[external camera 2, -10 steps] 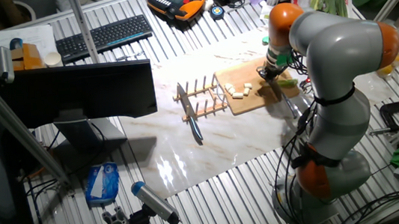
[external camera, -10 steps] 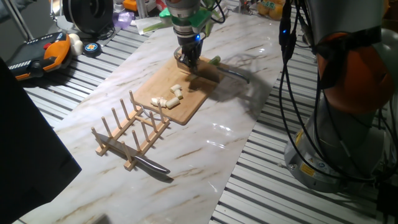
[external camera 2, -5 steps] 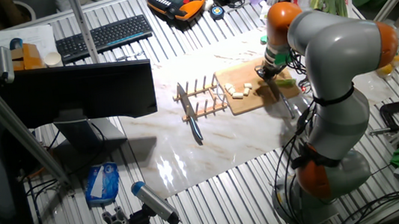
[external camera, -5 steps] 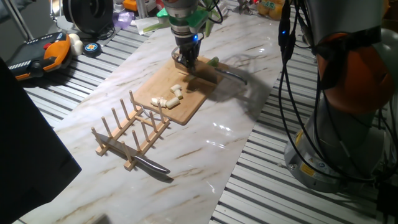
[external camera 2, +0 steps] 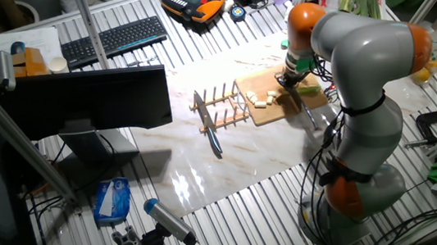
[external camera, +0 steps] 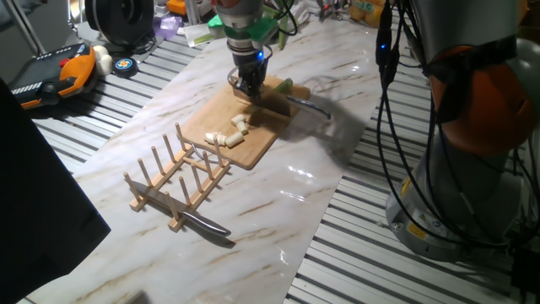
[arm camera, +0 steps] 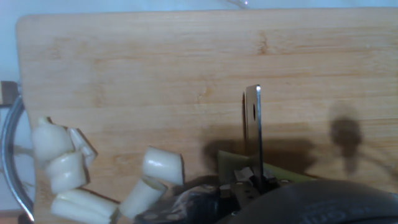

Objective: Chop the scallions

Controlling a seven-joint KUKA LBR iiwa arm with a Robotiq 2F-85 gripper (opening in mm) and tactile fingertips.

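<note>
Several short white scallion pieces [external camera: 228, 133] lie near the front edge of the wooden cutting board [external camera: 221, 104]. They also show in the other fixed view [external camera 2: 262, 98] and at the lower left of the hand view [arm camera: 163, 165]. A pale-green scallion stalk end [external camera: 287, 84] lies just right of my gripper, and also shows in the hand view [arm camera: 229, 163]. My gripper [external camera: 251, 84] is low over the board's far part, shut on a knife [external camera: 305, 105]. The blade is edge-on in the hand view [arm camera: 253, 124] and points across bare board [arm camera: 186, 68].
A wooden peg rack [external camera: 181, 173] stands in front of the board with a second knife [external camera: 205, 225] resting in it. Black and orange gear [external camera: 59, 76] sits at the far left. A keyboard [external camera 2: 114, 39] and monitor [external camera 2: 93, 104] are left of the rack.
My gripper with the knife has shifted a little left along the board, toward the cut pieces. The pieces have not moved.
</note>
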